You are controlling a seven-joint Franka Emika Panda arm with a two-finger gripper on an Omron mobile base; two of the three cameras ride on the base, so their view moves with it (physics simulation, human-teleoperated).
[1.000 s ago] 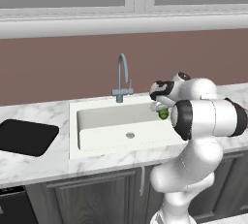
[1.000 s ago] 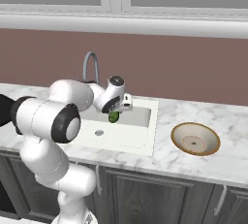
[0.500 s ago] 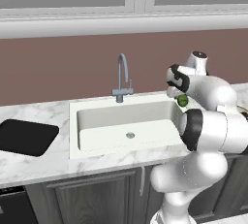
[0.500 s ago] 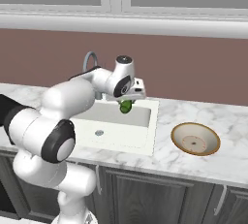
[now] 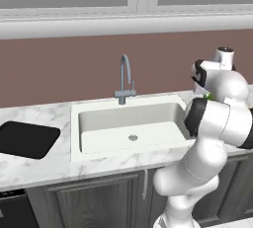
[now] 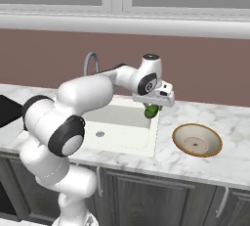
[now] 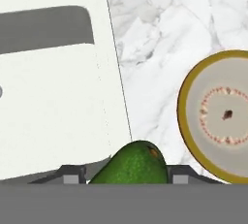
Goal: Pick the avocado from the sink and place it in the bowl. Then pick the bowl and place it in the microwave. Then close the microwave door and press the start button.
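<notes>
The gripper is clamped on the avocado, which hangs in the air just under the hand, lifted clear of the sink and poised above the basin's right edge, where it meets the marble counter. In the right base view the fruit shows as a small green lump below the white hand, its long axis tilted, with the lower end pointing down and to the left toward the basin. In the hand view the avocado rises between the two finger tips, its rounded top end pointing up the picture and leaning slightly to the right; a small brown spot sits near that end. Its lower half is cut off there, so the full length cannot be seen. In the left base view only a sliver of green peeps out from behind the arm's upper links. The bowl stands on the counter to the right of the sink, well apart from the avocado and lower than it, upright and with nothing in it; its tan rim and cream inside show in the hand view. The faucet stands behind the basin, and the drain lies in its floor.
</notes>
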